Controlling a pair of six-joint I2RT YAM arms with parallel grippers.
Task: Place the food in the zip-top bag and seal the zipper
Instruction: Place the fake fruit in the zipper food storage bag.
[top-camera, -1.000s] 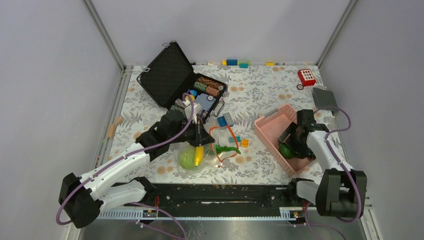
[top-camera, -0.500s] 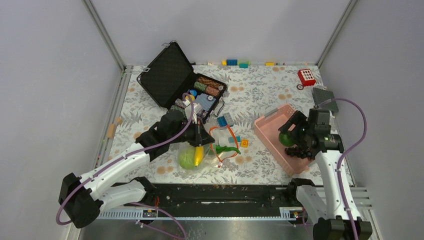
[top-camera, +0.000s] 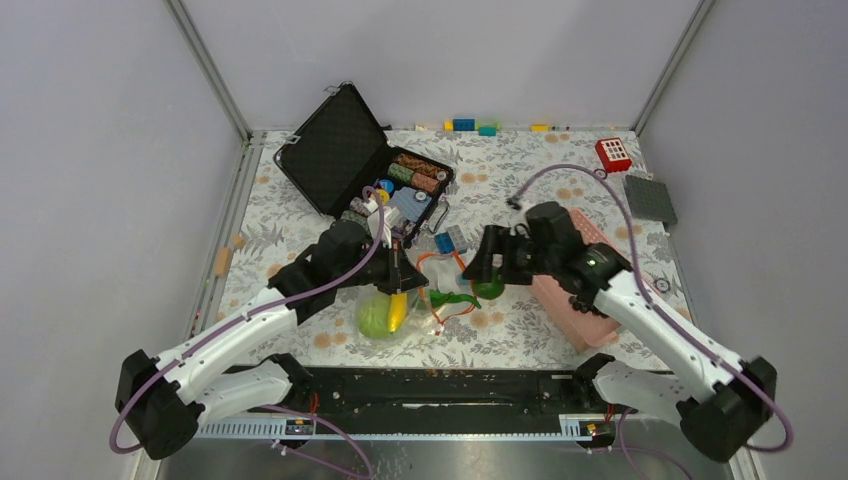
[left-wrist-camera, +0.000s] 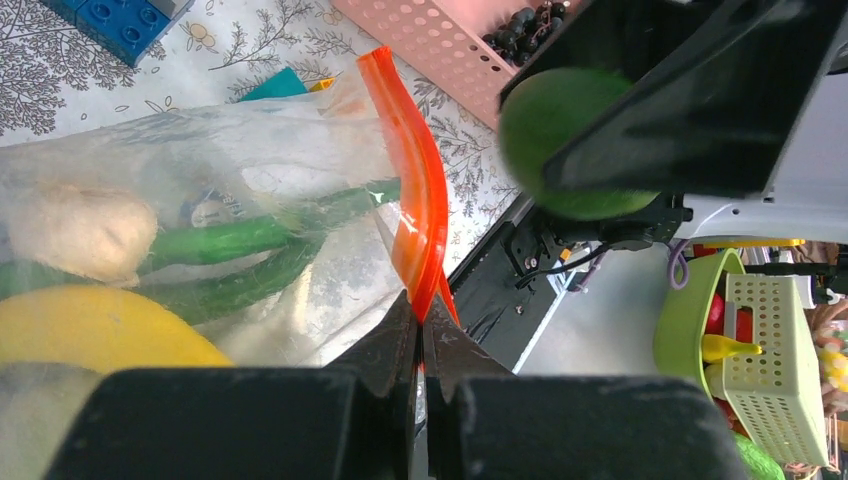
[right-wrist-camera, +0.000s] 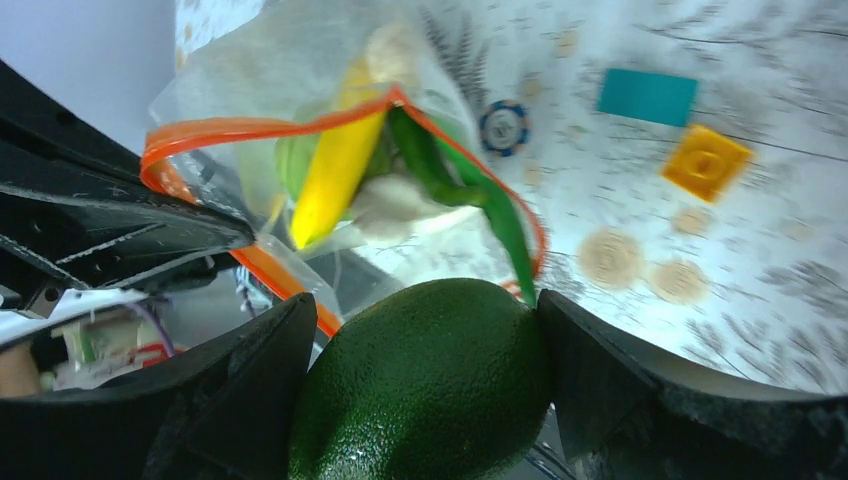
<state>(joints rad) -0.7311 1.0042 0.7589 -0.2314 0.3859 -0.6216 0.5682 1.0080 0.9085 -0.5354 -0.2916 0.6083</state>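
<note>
The clear zip-top bag (top-camera: 405, 300) lies near the front middle of the table. Inside it are a light-green cabbage (top-camera: 375, 317), a yellow piece (right-wrist-camera: 335, 175), green pods (right-wrist-camera: 440, 170) and a white mushroom-like piece (right-wrist-camera: 395, 200). My left gripper (left-wrist-camera: 421, 330) is shut on the orange-red zipper (left-wrist-camera: 415, 200) and holds the bag's mouth (right-wrist-camera: 230, 128) up and open. My right gripper (right-wrist-camera: 425, 340) is shut on a dark green piece (right-wrist-camera: 430, 385) of food. It hangs just right of the bag's mouth (top-camera: 489, 288), above the table.
A pink basket (top-camera: 560, 300) sits right of the bag, partly under my right arm. An open black case (top-camera: 340, 150) with poker chips (top-camera: 415, 172) stands behind the bag. Loose bricks (right-wrist-camera: 705, 162) lie near the mouth. A red toy (top-camera: 613, 154) and a grey plate (top-camera: 650, 198) are at the back right.
My right arm lifted the dark green piece out of the pink basket and swung it left to the bag's mouth. The left gripper kept its hold and did not move.
</note>
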